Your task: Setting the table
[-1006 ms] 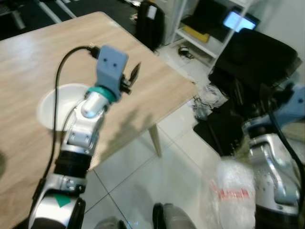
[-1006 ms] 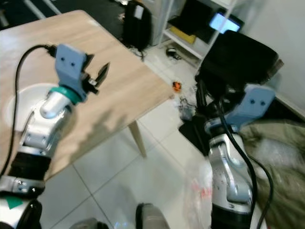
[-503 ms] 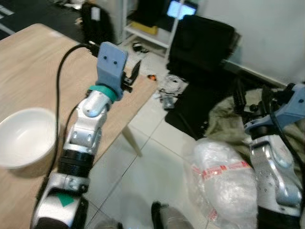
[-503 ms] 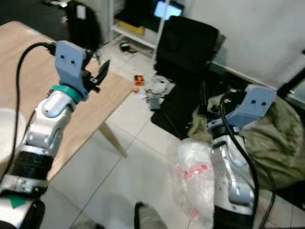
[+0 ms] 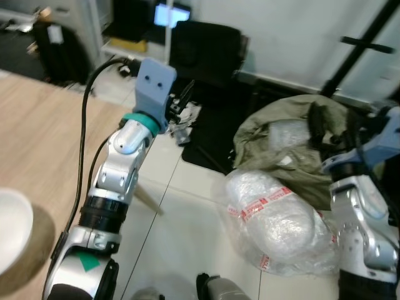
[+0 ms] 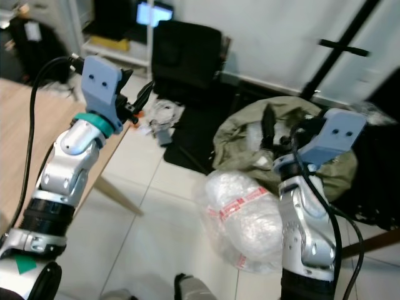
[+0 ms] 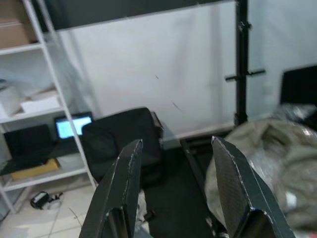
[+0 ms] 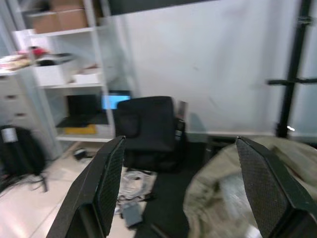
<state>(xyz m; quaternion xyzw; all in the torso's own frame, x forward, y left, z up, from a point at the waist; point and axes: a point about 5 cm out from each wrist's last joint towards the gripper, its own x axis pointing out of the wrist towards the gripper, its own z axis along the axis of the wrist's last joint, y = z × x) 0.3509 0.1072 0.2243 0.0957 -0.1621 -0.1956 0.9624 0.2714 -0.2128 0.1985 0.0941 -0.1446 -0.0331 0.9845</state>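
The left gripper (image 7: 176,188) and right gripper (image 8: 181,186) are both spread apart and empty. The bowl (image 5: 11,231) sits on the table (image 5: 44,144) at 8 o'clock. Judged step: transit between items. Next move: locate further tableware.

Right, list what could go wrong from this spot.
1. The clear plastic-wrapped bundle with red tape and the olive fabric bag lie on the tiled floor just ahead, so a step forward could snag on them.
2. The round white bowl sits at the near end of the light wooden table, beside the raised left arm; a swing could knock it.
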